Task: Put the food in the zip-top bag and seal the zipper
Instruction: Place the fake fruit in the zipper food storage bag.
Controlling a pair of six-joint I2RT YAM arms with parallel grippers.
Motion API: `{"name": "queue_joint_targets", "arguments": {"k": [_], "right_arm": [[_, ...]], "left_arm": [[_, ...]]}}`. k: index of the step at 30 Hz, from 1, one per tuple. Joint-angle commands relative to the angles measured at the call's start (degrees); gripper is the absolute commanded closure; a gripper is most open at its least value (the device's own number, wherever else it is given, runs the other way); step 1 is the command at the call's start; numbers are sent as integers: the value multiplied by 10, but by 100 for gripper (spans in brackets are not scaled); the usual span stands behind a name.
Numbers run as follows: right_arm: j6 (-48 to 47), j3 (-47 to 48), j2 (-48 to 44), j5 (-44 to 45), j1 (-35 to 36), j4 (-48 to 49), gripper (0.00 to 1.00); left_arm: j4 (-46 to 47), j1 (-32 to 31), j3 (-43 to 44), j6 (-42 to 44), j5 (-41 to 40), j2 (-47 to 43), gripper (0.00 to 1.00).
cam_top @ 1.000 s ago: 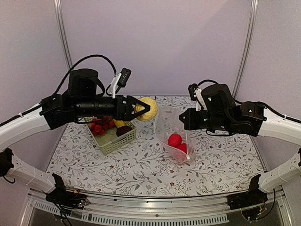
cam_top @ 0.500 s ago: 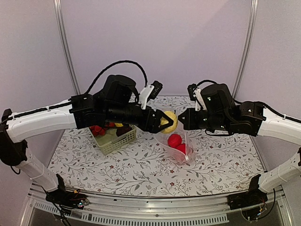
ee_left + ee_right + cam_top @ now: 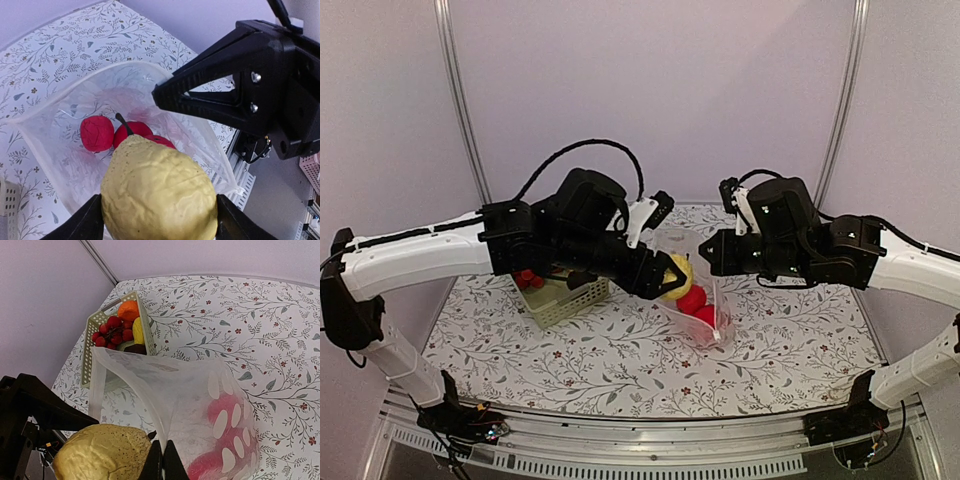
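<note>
My left gripper (image 3: 670, 276) is part open around a yellow pear (image 3: 159, 194) and holds it in the open mouth of the clear zip-top bag (image 3: 705, 285). Red toy fruits (image 3: 97, 133) lie at the bag's bottom. The pear also shows in the right wrist view (image 3: 102, 452). My right gripper (image 3: 162, 462) is shut on the bag's upper edge and holds the mouth open. The whitish zipper strip (image 3: 96, 382) runs along the mouth edge. More food lies in the pale green basket (image 3: 85, 371): red grapes (image 3: 112, 330), an orange piece (image 3: 129, 310), a yellow one and a dark maroon one (image 3: 135, 348).
The basket (image 3: 563, 298) stands left of the bag on the floral tablecloth, partly hidden by my left arm. A metal frame rail runs along the table's near edge (image 3: 650, 455). Purple walls enclose the back and sides.
My left arm has carried the pear from above the basket rightward and down into the bag's mouth. The right arm and the bag have stayed in place.
</note>
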Motion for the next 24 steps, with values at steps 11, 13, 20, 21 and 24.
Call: {"name": "queue_joint_targets", "arguments": {"k": [11, 13, 20, 21, 24], "right_arm": [[6, -7, -29, 1, 5, 4, 100], [7, -11, -35, 5, 4, 3, 100], [9, -14, -38, 8, 5, 4, 100], [8, -14, -37, 8, 5, 5, 100], [8, -14, -36, 11, 5, 4, 100]], "left_arm": [[-32, 5, 93, -45, -67, 107, 14], [-30, 6, 90, -46, -64, 107, 10], [-7, 6, 66, -52, -44, 78, 6], [-1, 6, 60, -50, -38, 71, 6], [21, 6, 40, -39, -14, 42, 6]]}}
